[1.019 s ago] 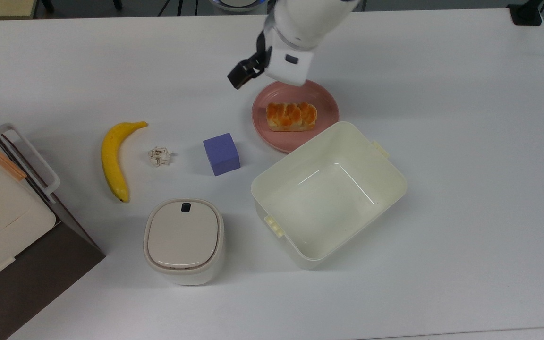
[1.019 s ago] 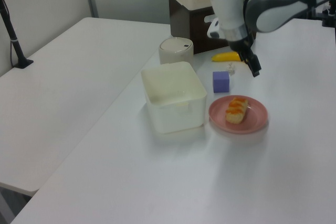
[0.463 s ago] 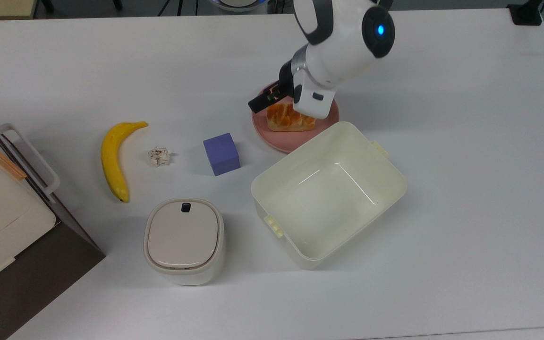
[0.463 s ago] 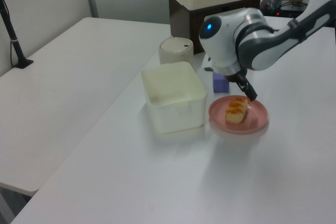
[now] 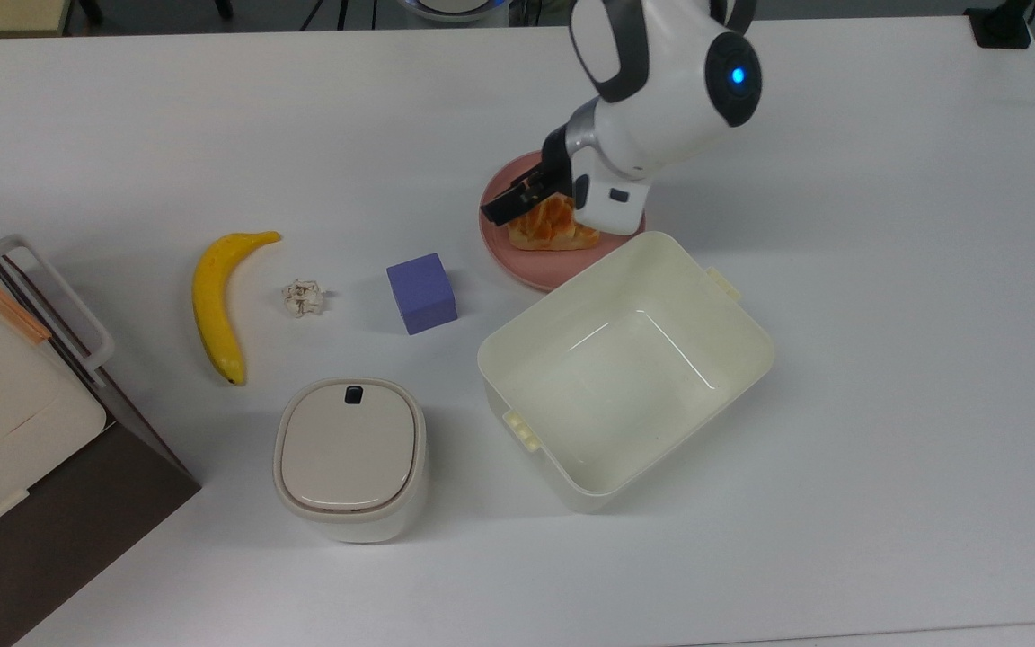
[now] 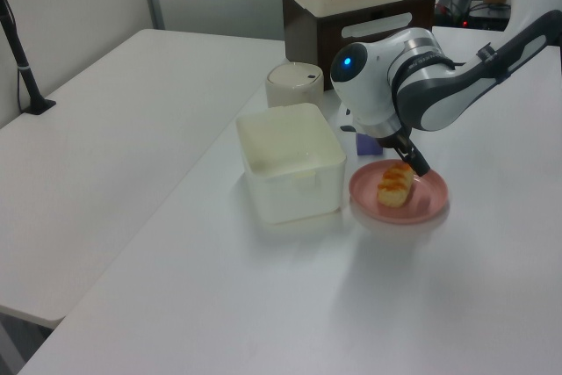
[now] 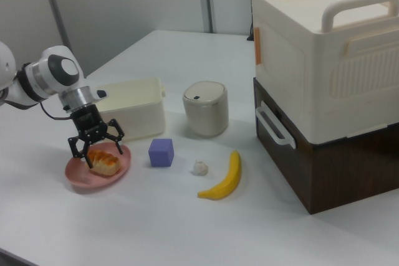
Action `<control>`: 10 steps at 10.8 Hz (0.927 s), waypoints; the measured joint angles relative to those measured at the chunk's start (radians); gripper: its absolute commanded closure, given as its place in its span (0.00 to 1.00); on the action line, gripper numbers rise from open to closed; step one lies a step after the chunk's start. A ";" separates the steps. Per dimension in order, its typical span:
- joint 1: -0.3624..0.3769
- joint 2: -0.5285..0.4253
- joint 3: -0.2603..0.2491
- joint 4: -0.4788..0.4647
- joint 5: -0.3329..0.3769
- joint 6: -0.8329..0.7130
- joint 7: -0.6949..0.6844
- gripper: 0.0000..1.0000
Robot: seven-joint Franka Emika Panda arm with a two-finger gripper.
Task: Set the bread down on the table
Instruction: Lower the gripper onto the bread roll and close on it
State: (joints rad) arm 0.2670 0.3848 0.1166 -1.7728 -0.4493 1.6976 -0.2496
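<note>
Since earlier: you have brought the gripper (image 7: 95,146) from above and outside the plate's rim, at about 10 o'clock in the top view, down onto the loaf; nothing else on the table (image 5: 886,270) has shifted.
Gripper: fingers spread apart, one either side of the bread (image 7: 103,161), tips low by its sides; not clamped on it as far as you can judge.
Bread: lies on the pink plate (image 7: 81,175), not yet on the table.
Long axis: in the top view the bread (image 5: 552,226) runs 9 to 3 o'clock, and the gripper (image 5: 531,202) covers its 12 o'clock side.
Key relation: the loaf sits directly under the gripper, its short width between the fingers, so closing across it looks right to you.
Plate's neighbours: in the top view the open white tub (image 5: 625,368) touches or overlaps the plate's (image 5: 517,265) rim at 5 o'clock; the purple cube (image 5: 421,293) is near at 8 o'clock.
Free table: widest at 12 to 3 o'clock of the plate in the top view.
Further out: banana (image 5: 216,305), lidded bin (image 5: 349,458).
</note>
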 measured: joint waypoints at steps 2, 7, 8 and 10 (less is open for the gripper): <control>0.001 0.000 0.043 0.000 -0.001 0.000 -0.003 0.00; -0.002 0.027 0.064 0.003 -0.039 0.000 -0.016 0.27; -0.004 0.033 0.064 0.003 -0.040 0.000 -0.020 0.54; -0.007 0.040 0.063 0.005 -0.044 0.000 -0.056 1.00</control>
State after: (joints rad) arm 0.2604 0.4247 0.1796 -1.7678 -0.4929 1.6976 -0.3059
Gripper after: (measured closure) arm 0.326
